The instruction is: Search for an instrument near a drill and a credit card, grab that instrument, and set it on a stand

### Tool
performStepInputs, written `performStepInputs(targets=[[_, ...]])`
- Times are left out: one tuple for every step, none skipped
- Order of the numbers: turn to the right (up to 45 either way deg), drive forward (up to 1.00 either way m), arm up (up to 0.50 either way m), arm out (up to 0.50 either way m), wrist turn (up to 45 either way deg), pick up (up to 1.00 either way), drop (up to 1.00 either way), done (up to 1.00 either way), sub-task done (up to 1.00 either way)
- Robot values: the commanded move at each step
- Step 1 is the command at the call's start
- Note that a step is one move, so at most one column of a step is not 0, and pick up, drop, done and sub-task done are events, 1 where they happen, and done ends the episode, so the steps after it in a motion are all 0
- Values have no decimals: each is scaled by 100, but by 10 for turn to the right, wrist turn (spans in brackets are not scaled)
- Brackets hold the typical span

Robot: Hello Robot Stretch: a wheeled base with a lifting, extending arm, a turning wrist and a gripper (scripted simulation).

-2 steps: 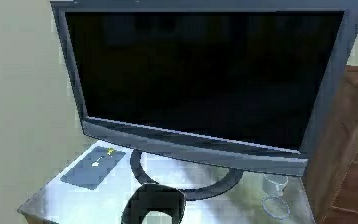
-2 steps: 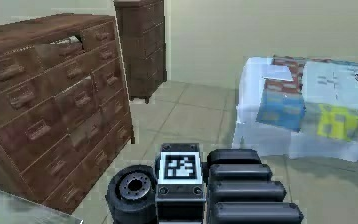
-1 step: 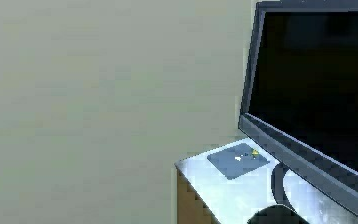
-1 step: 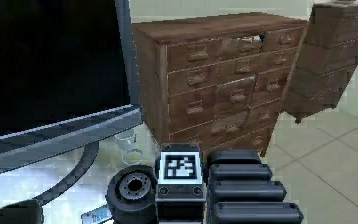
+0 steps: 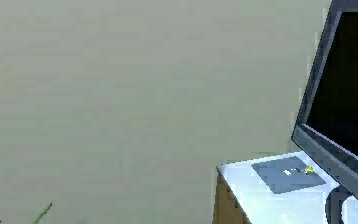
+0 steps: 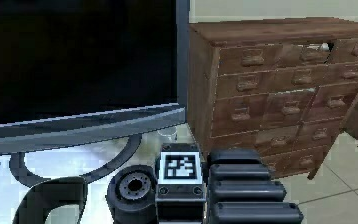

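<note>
I log a dark-screened television (image 6: 77, 60) rising just beyond the claw (image 6: 57, 198), its oval ring foot (image 6: 125, 157) resting on the white tabletop (image 5: 252, 195). Farther out, toward the arm side view's right of the claw, a wooden chest of drawers (image 6: 277, 95) stands on pale tiled floor (image 6: 342, 190). A flat grey pad (image 5: 284, 172) lies beside the television.

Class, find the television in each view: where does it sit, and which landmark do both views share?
Forward view: television at the right edge, screen dark.
Arm side view: television across the upper left, left of a wooden dresser.
Shared landmark: the white tabletop under it.
</note>
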Motion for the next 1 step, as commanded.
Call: performStepInputs(targets=[[0, 0, 0, 48, 0, 0, 0, 0, 0]])
